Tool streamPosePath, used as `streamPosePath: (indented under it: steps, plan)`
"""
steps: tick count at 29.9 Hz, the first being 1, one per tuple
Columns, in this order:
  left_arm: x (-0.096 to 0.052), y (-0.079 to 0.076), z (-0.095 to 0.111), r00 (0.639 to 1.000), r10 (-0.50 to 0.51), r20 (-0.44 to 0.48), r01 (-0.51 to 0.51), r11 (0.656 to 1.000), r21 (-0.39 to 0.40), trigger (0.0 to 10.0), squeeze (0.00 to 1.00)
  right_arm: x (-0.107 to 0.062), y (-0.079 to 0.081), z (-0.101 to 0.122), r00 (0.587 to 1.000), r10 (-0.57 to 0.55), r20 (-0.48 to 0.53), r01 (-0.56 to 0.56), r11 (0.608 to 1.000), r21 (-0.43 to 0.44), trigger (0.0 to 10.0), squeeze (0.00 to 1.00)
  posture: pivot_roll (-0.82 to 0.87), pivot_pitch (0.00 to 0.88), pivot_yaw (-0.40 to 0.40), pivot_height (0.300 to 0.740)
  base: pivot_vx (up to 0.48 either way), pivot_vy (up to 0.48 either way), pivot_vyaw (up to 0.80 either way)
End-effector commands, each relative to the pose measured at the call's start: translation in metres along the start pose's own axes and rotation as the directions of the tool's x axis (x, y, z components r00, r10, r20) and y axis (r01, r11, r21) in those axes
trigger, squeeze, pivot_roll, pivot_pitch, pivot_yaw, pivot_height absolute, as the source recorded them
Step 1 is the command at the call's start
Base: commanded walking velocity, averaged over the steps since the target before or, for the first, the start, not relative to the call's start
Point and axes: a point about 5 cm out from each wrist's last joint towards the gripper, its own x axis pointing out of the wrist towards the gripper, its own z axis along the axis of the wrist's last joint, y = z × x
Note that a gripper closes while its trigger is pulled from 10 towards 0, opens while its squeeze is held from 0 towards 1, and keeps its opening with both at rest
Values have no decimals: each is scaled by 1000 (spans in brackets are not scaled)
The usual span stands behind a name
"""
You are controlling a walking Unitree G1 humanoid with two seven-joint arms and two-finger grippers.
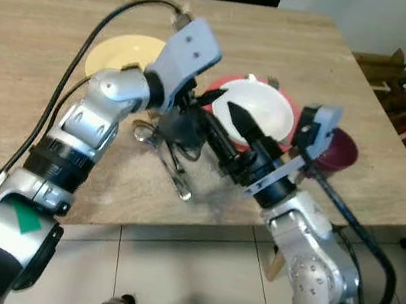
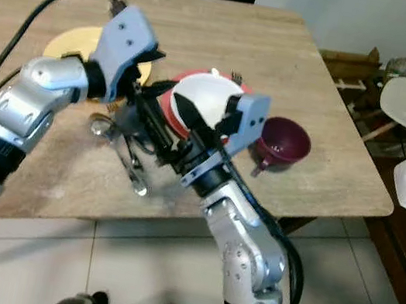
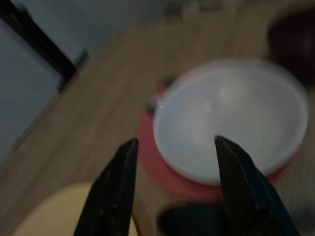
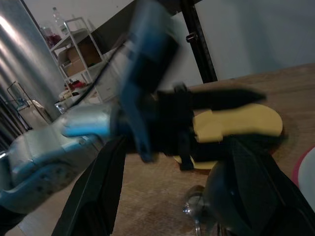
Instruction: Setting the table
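The white bowl sits nested on a red plate toward the right side of the wooden surface, not far from its near edge, with a yellow plate further left and a dark maroon cup just beside the red plate, near the right edge. The bowl is round, smooth and glossy, shallow with a thin rim; it is likely ceramic or hard plastic, so stiff, light enough for one arm, slick to the touch and liable to chip if dropped. A hold across the rim, one finger inside and one outside, looks the safest, since the sides offer nothing to catch on. Cutlery, shiny metal and thin, lies on the surface near its near edge under the two arms; it will be hard to lift flat and best taken by the handle. The left pincer points sideways towards the bowl from its left with its fingers apart and nothing between them. The right pincer reaches in over the cutlery, fingers spread; its wrist view is blurred, so whether it touches anything is unclear.
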Motion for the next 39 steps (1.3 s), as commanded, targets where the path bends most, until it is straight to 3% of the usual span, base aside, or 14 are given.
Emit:
streamPosePath:
  steps: [1, 7, 8, 18, 27, 31, 33, 36, 39]
  plan:
    - [1, -5, -16, 997, -23, -77, 23, 1000, 5, 10000, 0, -2, -2, -2, 1000, -20, 0, 20, 1000, -4, 10000, 0, -51, 111, 66, 740, 0, 0, 0]
    - [-9, 1, -35, 988, -13, -153, 10, 1000, -21, 10000, 0, -2, -4, -3, 1000, -30, 1, 30, 1000, -3, 10000, 0, -42, 118, 67, 740, 0, 0, 0]
    - [-17, 2, -40, 986, -14, -169, 9, 999, -33, 10000, 0, -2, -6, -3, 1000, -31, -2, 31, 1000, -3, 10000, 0, -36, 123, 60, 740, 0, 0, 0]
    - [-51, -2, -52, 986, -10, -169, -5, 996, -87, 10000, 0, 4, -8, -5, 1000, -6, -20, 6, 1000, 9, 10000, 0, -15, 130, 34, 740, 0, 0, 0]
    - [-47, 0, -49, 990, 44, -135, -64, 987, -150, 10000, 0, 12, 4, -14, 995, 77, -64, -76, 997, 17, 10000, 0, -26, 126, 28, 740, 0, 0, 0]
    - [-48, -5, -56, 983, 33, -182, -59, 988, -142, 10000, 0, -3, -1, -38, 965, 104, -241, -114, 993, -24, 10000, 0, -34, 128, 35, 740, 0, 0, 0]
    - [-48, -6, -56, 982, 32, -184, -59, 988, -142, 10000, 0, -5, -2, -41, 960, 101, -262, -113, 993, -31, 10000, 0, -34, 129, 37, 740, 0, 0, 0]
    - [-50, -9, -59, 981, 26, -194, -56, 988, -146, 10000, 0, -26, -17, -64, 934, 36, -356, -48, 999, -25, 10000, 0, -39, 134, 37, 740, 0, 0, 0]
    - [-50, -9, -60, 980, 29, -198, -59, 987, -147, 10000, 0, -33, -23, -69, 925, 4, -381, -17, 999, -31, 10000, 0, -40, 139, 37, 740, 0, 0, 0]
